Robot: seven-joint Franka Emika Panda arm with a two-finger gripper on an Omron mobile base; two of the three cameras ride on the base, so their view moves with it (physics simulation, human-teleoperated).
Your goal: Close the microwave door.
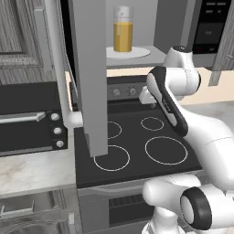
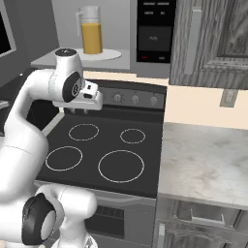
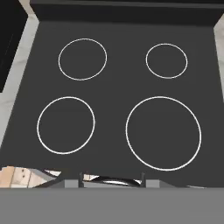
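Observation:
The microwave (image 1: 157, 25) hangs above the stove with its black button panel (image 2: 155, 30) on the right. The microwave door (image 1: 89, 68) stands swung wide open toward me, seen nearly edge-on as a tall grey panel, with its pale bar handle (image 1: 59, 68) on the left side. Inside, a jug of orange juice (image 1: 123, 32) stands on the round white turntable plate (image 2: 99, 54). My gripper (image 2: 92, 106) hangs over the back of the cooktop, right of the door and apart from it, pointing down at the burners. Its jaws are open with nothing in them.
The black cooktop (image 3: 118, 105) with several ringed burners lies under the hand. A black toaster oven (image 1: 27, 123) sits on the counter to the left. A marble counter (image 2: 208, 160) lies right of the stove, with wooden cabinets (image 2: 213, 38) above it.

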